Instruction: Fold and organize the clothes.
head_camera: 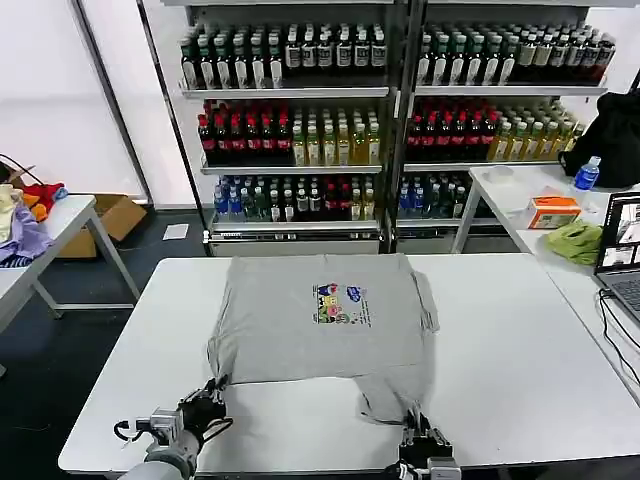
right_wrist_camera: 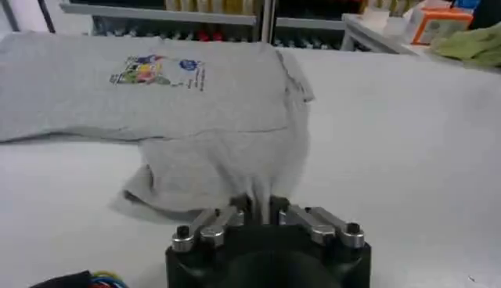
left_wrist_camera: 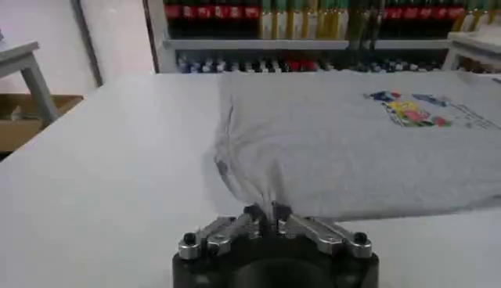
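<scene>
- white table [head_camera: 520, 380] across the scene, running from the near edge out to the far shelves.
- shelves [head_camera: 390, 120] behind the table, stocked with rows of bottles in dark, red, yellow and blue bands.
- grey shirt [head_camera: 320, 315] spread on the table's middle, print side up, sleeves tucked in at left and right, near hem pulled toward the near edge at both corners.
- near-right part of the shirt drawn into a loose flap [right_wrist_camera: 227, 176] trailing past the rest of the hem; near-left corner bunched into a tight pleat [left_wrist_camera: 250, 184].
- side table [head_camera: 560, 215] far right, carrying an orange box [head_camera: 553, 211], a green cloth [head_camera: 578, 242] and a laptop [head_camera: 622, 250].
- another table [head_camera: 50, 235] far left, piled with coloured cloth, cardboard box [head_camera: 115, 215] on the floor beside it.
- left gripper [head_camera: 212, 392] at the near-left edge of the table, clamped narrow on the shirt's near-left corner; in the left wrist view [left_wrist_camera: 264, 213] cloth pinched between closed fingertips.
- right gripper [head_camera: 420, 425] at the near edge, right of centre, closed tight on the flap's end; in the right wrist view [right_wrist_camera: 258, 205] fabric rising straight out of the pinch.
- small multicoloured print [head_camera: 341, 303] at the shirt's centre, also seen in the left wrist view [left_wrist_camera: 419, 111] and right wrist view [right_wrist_camera: 156, 70].
</scene>
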You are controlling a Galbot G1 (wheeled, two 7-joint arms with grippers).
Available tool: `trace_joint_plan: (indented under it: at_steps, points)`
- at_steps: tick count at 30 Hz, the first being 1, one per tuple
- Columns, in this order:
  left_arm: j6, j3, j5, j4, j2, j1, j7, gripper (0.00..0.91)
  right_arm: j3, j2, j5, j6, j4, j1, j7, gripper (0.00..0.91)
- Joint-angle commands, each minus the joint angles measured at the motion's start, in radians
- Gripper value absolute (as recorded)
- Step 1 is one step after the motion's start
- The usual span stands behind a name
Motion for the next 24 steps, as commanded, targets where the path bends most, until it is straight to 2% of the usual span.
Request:
trace_joint_plan:
  at_steps: [1,6,11,15,16,19,24]
  points:
    - [-0.099,-0.004,-0.004,-0.016,-0.006,0.006,-0.005,0.000,0.010,-0.001,-0.006,0.024,0.030,0.000,-0.011,0.000]
    - [-0.147,-0.006,-0.039,-0.063,-0.008,0.000,-0.005,0.000,0.060,-0.010,-0.004,0.047,0.098,0.019,-0.048,0.000]
    - [-0.185,-0.005,-0.072,-0.049,-0.011,-0.061,-0.016,0.000,0.111,-0.009,-0.008,0.026,0.124,0.107,-0.081,0.000]
    - [-0.192,0.005,-0.085,-0.012,-0.007,-0.124,-0.011,0.000,0.128,-0.014,-0.006,0.019,0.068,0.211,-0.106,0.000]
    - [-0.190,0.007,-0.085,0.016,-0.004,-0.172,-0.004,0.000,0.130,-0.023,0.005,0.026,0.031,0.256,-0.129,0.000]
    - [-0.189,0.018,-0.091,0.070,0.002,-0.245,-0.004,0.000,0.123,-0.036,0.053,0.008,-0.022,0.352,-0.131,0.000]
    - [-0.194,0.051,-0.091,0.155,0.005,-0.329,0.007,0.000,0.106,-0.034,0.060,0.009,-0.157,0.456,-0.141,0.000]
